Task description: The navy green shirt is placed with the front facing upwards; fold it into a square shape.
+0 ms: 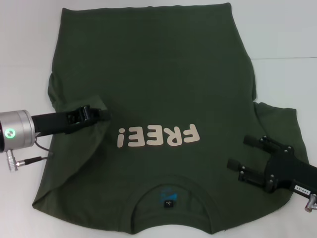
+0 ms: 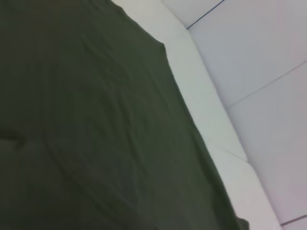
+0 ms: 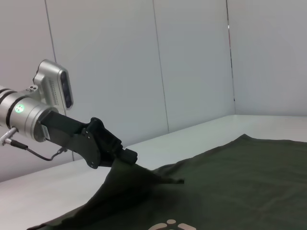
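Observation:
The navy green shirt (image 1: 158, 74) lies front up on the white table, its cream "FREE!" lettering (image 1: 157, 136) and its collar with a blue label (image 1: 169, 197) toward me. My left gripper (image 1: 103, 114) is shut on the shirt's left sleeve edge and holds that fabric lifted and drawn inward over the chest. The right wrist view shows the same left gripper (image 3: 128, 156) pinching a raised peak of shirt (image 3: 230, 182). My right gripper (image 1: 237, 151) hovers open over the right sleeve (image 1: 277, 124), holding nothing. The left wrist view shows green shirt cloth (image 2: 86, 120), the white table and the pale wall.
The white table (image 1: 282, 44) shows bare on both sides of the shirt and beyond its hem. A pale wall (image 3: 192, 62) stands behind the table. A cable (image 1: 29, 159) hangs from the left wrist.

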{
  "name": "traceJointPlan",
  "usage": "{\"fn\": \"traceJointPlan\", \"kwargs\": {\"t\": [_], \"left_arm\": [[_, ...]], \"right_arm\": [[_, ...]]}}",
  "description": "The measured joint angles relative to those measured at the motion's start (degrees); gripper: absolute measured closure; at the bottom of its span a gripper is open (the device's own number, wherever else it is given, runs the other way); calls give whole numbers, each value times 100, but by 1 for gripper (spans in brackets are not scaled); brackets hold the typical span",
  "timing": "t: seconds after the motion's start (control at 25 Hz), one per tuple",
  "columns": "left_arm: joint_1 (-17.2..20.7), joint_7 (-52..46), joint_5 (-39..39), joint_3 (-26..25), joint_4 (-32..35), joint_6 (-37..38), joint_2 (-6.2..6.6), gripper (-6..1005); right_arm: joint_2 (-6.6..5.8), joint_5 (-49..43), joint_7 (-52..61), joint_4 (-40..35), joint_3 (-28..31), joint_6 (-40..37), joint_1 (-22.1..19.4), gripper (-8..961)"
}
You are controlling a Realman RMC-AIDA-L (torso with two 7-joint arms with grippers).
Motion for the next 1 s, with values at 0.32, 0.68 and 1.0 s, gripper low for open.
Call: {"fn": "traceJointPlan", "kwargs": {"t": [0.32,0.68,1.0], "left_arm": [[160,327,-585,-3,-396,-224,16,868],[376,1187,-617,-31,-230,404,146,503],[866,3343,-670,-130,480,1966,81,285]], "right_arm": [[0,1,8,0,0,0,12,115],[-14,23,636,-68,-1,-64,52,115],[-40,-37,2744,-1077,-58,-452,107,115]]}}
